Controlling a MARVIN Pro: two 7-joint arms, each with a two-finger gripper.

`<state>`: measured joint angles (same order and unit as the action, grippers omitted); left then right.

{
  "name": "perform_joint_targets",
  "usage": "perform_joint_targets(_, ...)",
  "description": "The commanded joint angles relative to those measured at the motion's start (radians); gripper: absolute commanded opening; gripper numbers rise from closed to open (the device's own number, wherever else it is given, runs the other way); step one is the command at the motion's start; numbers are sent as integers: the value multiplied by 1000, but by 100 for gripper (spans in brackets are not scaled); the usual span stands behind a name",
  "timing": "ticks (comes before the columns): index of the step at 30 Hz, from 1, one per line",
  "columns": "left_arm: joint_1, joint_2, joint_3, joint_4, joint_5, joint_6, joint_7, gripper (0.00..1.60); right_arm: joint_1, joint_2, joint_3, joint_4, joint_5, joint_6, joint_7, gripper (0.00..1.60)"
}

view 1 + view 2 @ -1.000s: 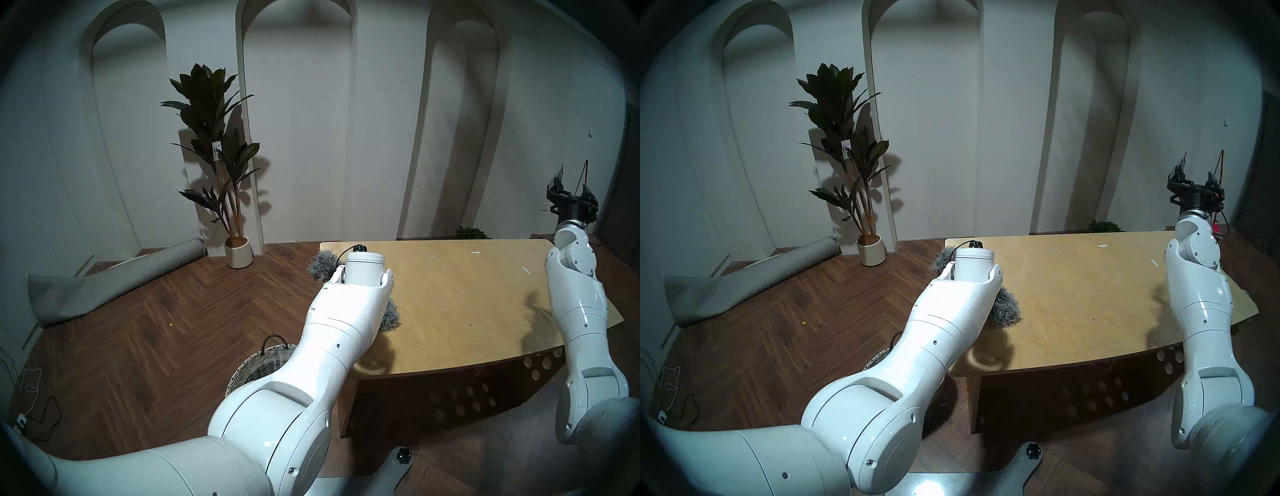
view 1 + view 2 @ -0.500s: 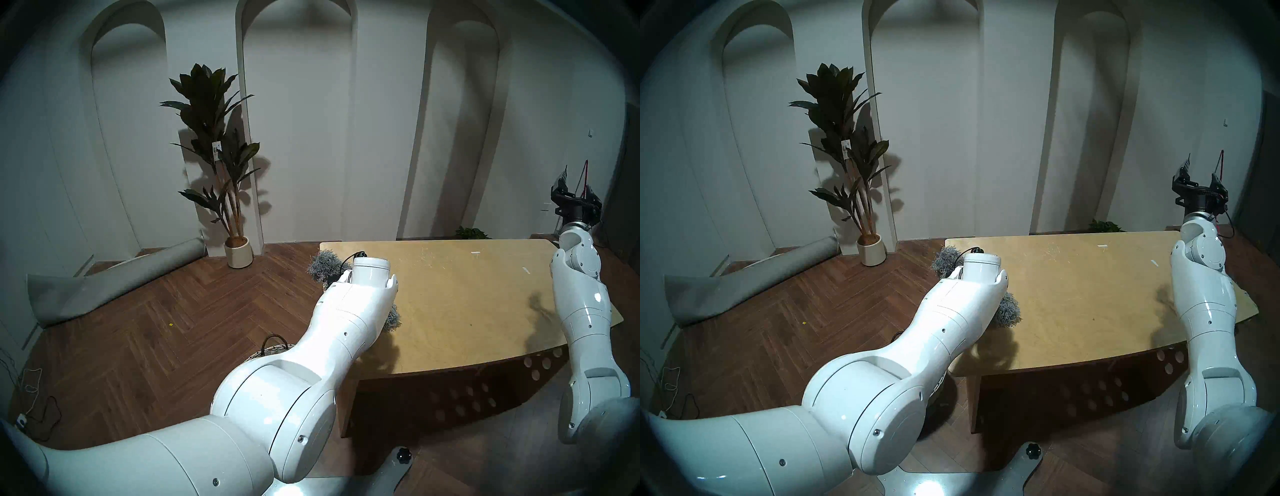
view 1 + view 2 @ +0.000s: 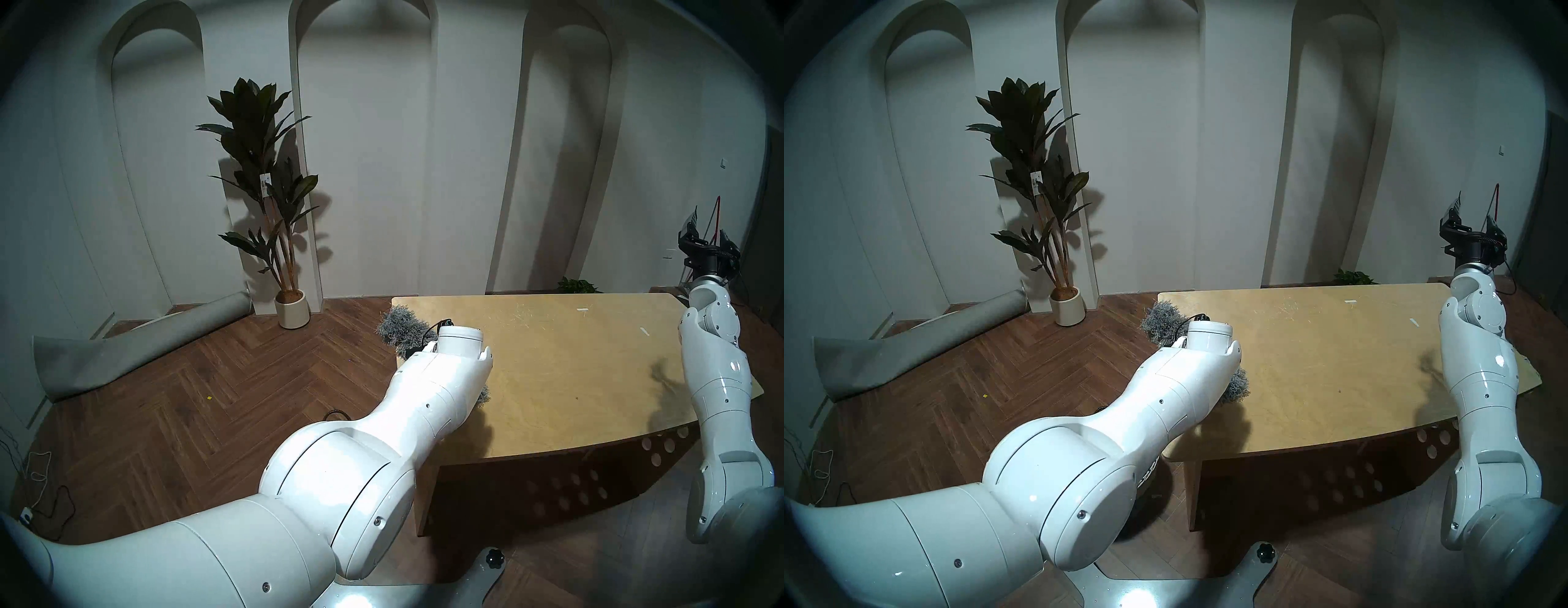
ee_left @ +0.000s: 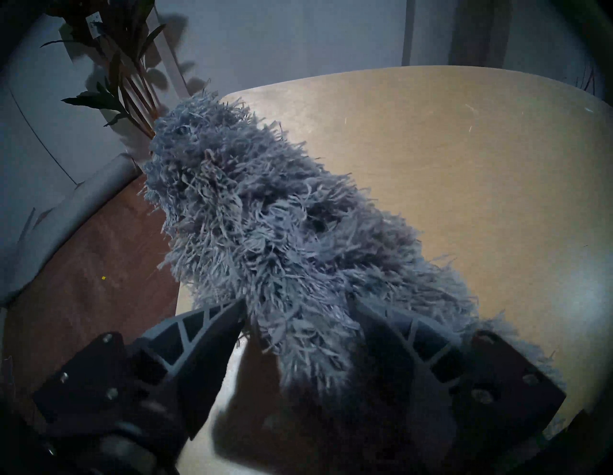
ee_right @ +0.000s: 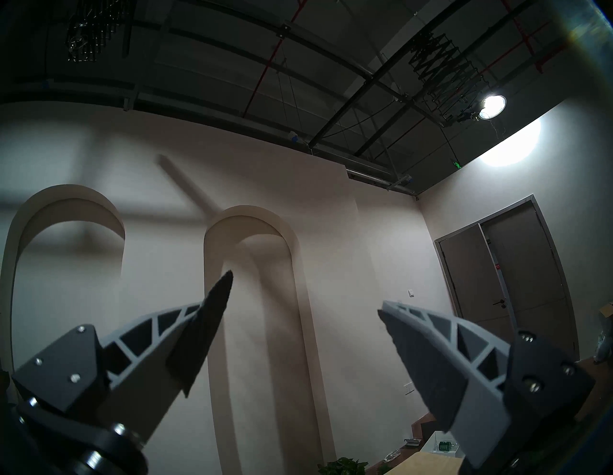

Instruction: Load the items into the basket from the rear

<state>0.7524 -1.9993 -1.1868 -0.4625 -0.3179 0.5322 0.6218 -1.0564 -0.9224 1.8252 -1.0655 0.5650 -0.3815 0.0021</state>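
Left gripper (image 4: 298,318), jaws open astride long shaggy grey duster head (image 4: 265,215) at wooden table (image 3: 572,361) edge, may pinch only loose fibres and drop it.

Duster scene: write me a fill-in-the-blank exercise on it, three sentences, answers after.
1. The shaggy grey duster head lies on the wooden ____.
2. The fingers of the left gripper stand on either side of the ____.
3. The right gripper, raised toward the ceiling, holds ____.

Missing words: table; duster head; nothing
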Motion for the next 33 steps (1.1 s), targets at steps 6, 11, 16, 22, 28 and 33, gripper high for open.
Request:
perform_joint_targets(6, -63, -8, 25, 67, -82, -60, 27, 78, 6, 15, 9, -2, 19, -11, 42, 160)
perform_joint_targets(11, -63, -8, 19, 103, -125, -102, 33, 0, 3, 14, 14, -4, 28, -14, 55, 160)
perform_joint_targets(16, -73, -8, 28, 132, -155, -141, 42, 0, 0, 11, 16, -6, 35, -18, 68, 160)
perform_joint_targets(22, -80, -8, 50, 135, -184, -199, 59, 0, -5, 2, 12, -17, 39, -21, 76, 160)
perform_joint_targets(28, -78, -8, 66, 126, -186, -258, 111, 0, -7, -10, 5, -32, 40, -22, 77, 160)
perform_joint_targets(33, -47, -8, 72, 92, -176, -274, 161, 0, -12, -23, -6, -47, 38, -19, 75, 160)
